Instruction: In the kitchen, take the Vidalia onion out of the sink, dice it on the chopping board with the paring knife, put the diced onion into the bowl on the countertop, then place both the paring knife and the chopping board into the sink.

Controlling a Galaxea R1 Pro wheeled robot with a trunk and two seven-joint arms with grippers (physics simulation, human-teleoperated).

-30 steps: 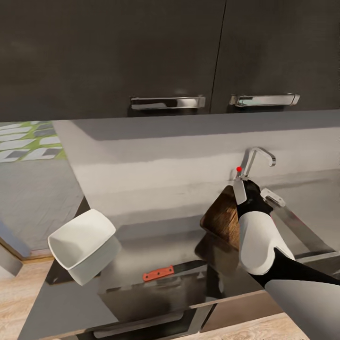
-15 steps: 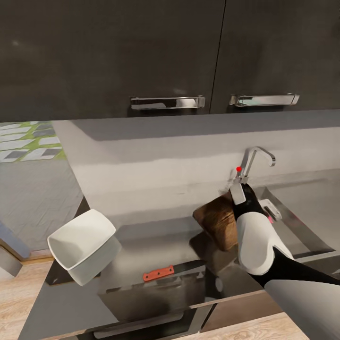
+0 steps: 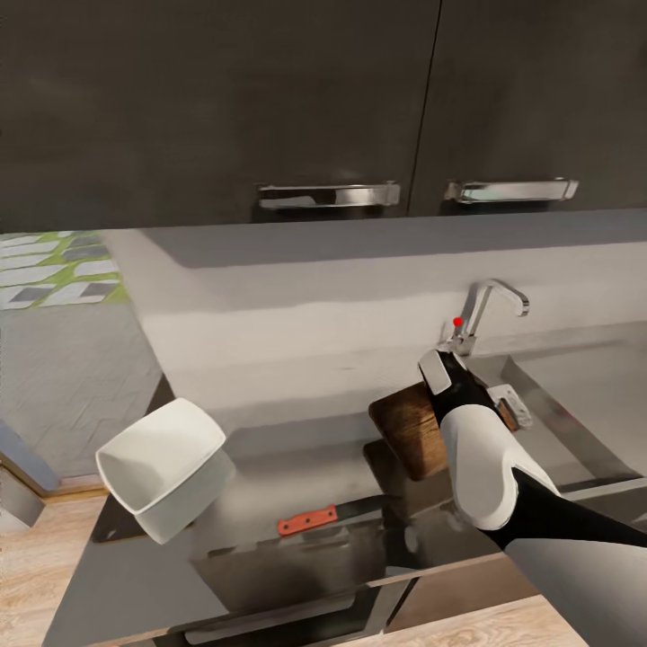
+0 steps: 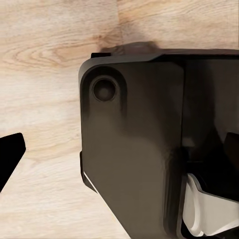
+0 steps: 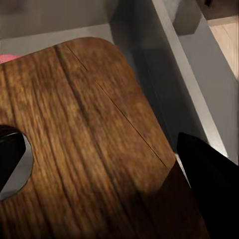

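My right gripper [image 5: 99, 164] has its fingers [image 5: 211, 186] clamped on the chopping board [image 5: 84, 129] at the handle-hole end, one dark finger on each side. In the head view the chopping board [image 3: 411, 429] hangs tilted over the left edge of the sink [image 3: 575, 431], just below the tap [image 3: 485, 310]. The paring knife [image 3: 328, 517] lies flat on the counter [image 3: 270, 485] near its front edge. The white bowl [image 3: 162, 465] sits at the counter's left end. My left fingers [image 4: 10, 154] stand wide open.
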